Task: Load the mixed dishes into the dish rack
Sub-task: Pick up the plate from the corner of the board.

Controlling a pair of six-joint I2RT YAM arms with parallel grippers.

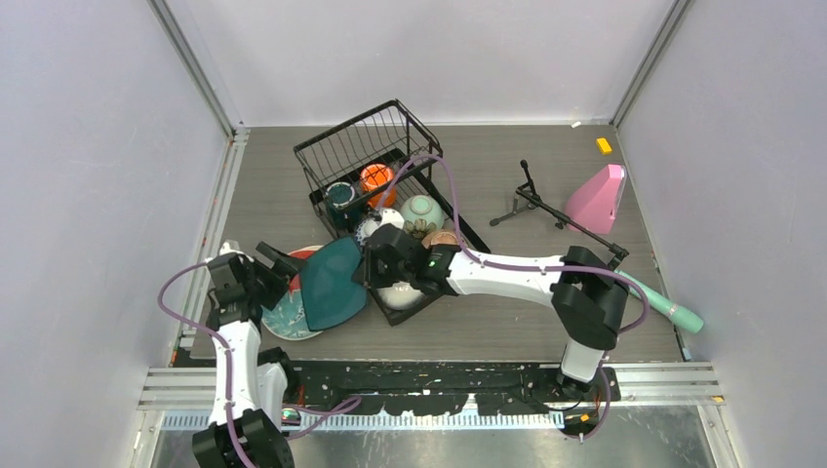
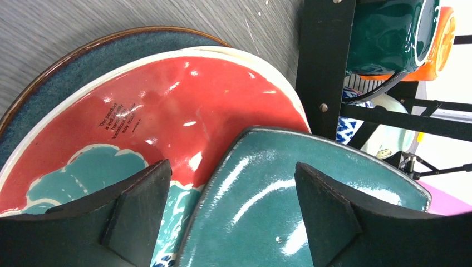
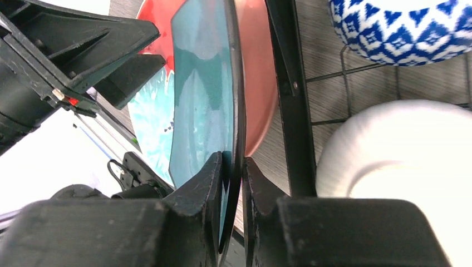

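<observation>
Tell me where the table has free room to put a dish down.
Bare table: far left, between the dish rack and the left wall; between rack and tripod; near right, along the front edge. Crowded: the rack's near-left side, where the teal plate and red plate crowd together.

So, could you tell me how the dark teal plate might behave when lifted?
The dark teal plate looks stiff and glossy, so probably slippery. The right end effector pinches only its rim, so it may pivot. Ceramic-looking, it could chip against the dish rack.
</observation>
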